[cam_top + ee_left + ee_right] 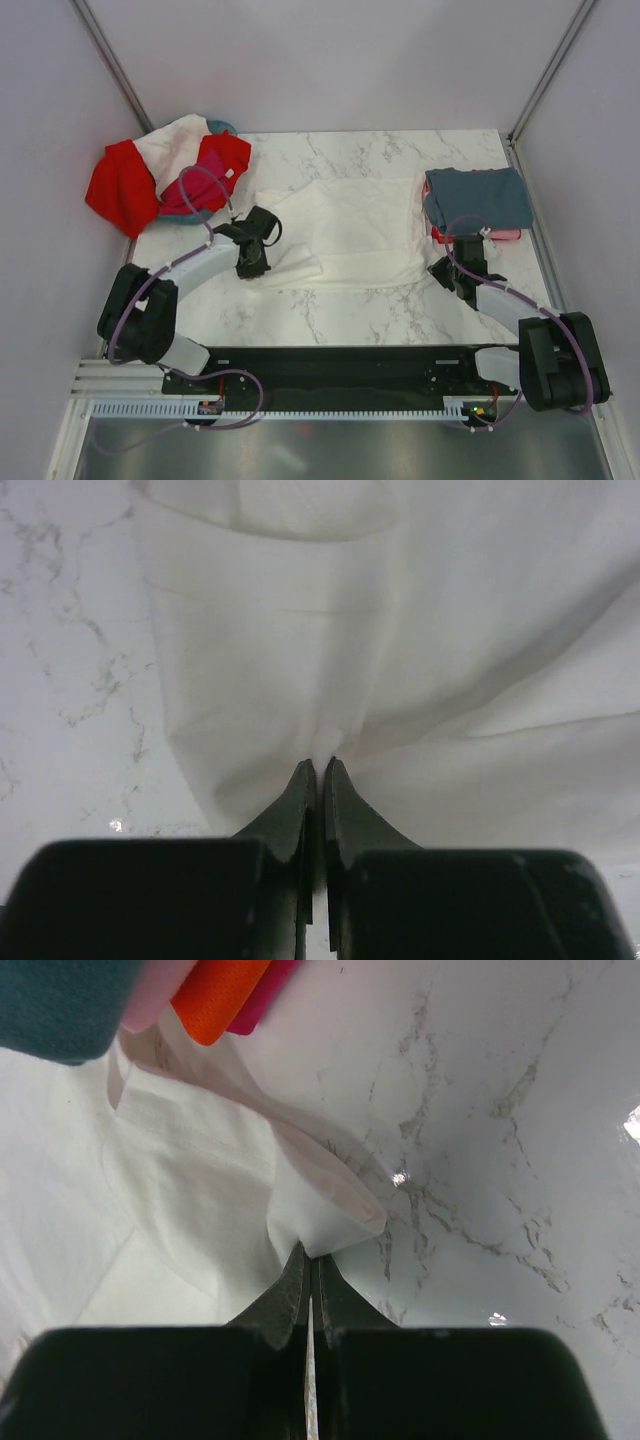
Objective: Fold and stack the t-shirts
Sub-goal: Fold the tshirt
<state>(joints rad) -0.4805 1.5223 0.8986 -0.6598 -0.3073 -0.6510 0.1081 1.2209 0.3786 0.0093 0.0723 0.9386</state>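
Note:
A white t-shirt (350, 225) lies spread on the marble table, partly folded. My left gripper (252, 262) is shut on its near-left fabric; in the left wrist view the cloth (330, 660) puckers at the pinched fingertips (303, 780). At the shirt's near-right corner my right gripper (452, 272) is shut on a folded edge (320, 1215). A folded stack sits at the back right, slate grey-blue shirt (478, 197) on top, coral pink (505, 235) and red edges beneath. Red, white and magenta shirts (135, 180) are heaped at the back left.
Teal cloth shows in the heap at the back left, hanging over the table edge. Grey walls enclose the table on three sides. The stack's orange and magenta edges (215, 1000) show at the top of the right wrist view.

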